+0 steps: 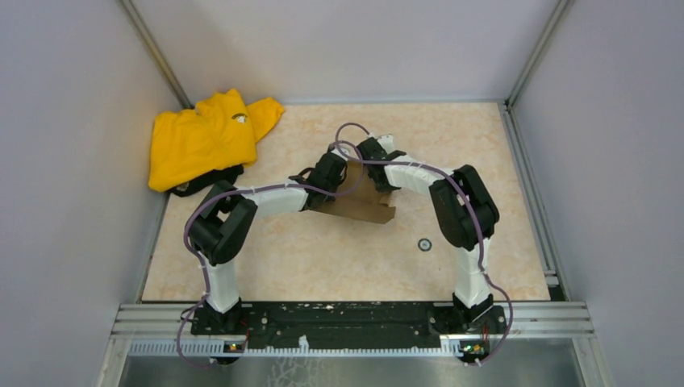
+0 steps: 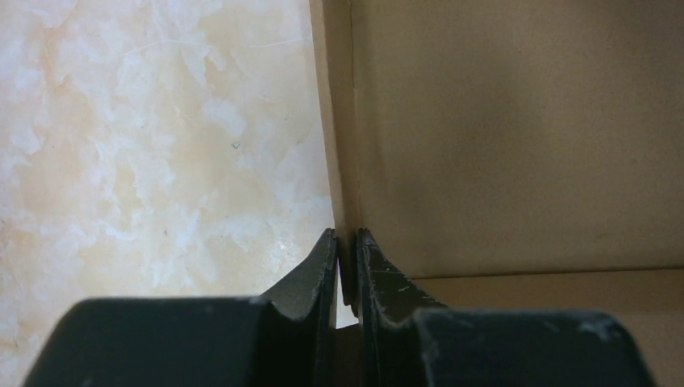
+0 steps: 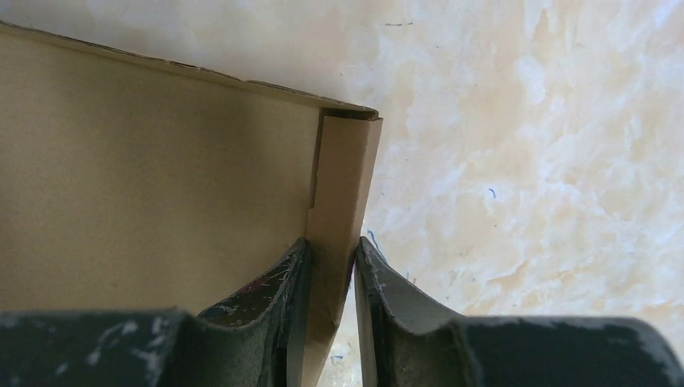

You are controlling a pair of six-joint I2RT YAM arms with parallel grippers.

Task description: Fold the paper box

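**A:** Where is the paper box (image 1: 363, 205)?

**B:** On the counter (image 1: 323, 258), well apart from the yellow garment (image 1: 198, 141), on the side of the garment toward the arm bases and between the two wrists.

**A:** And the end effectors?

**B:** The left end effector (image 2: 347, 235) is nearly closed, pinching the thin upright wall on the box's garment side. The right end effector (image 3: 332, 246) is narrow too and straddles the wall away from the garment. One finger lies against the cardboard. I cannot tell whether the other is really clamping it.

**A:** How far along is the folding?

**B:** I'd judge it partway. Both side walls stand up from the base. The wall away from the garment looks doubled over on itself, and it meets the adjoining wall at a corner.

**A:** What is left?

**B:** Probably locking the walls' tabs home and closing the remaining panel. A brown flap still lies low on the near side, though the arms hide much of it in the overhead view.
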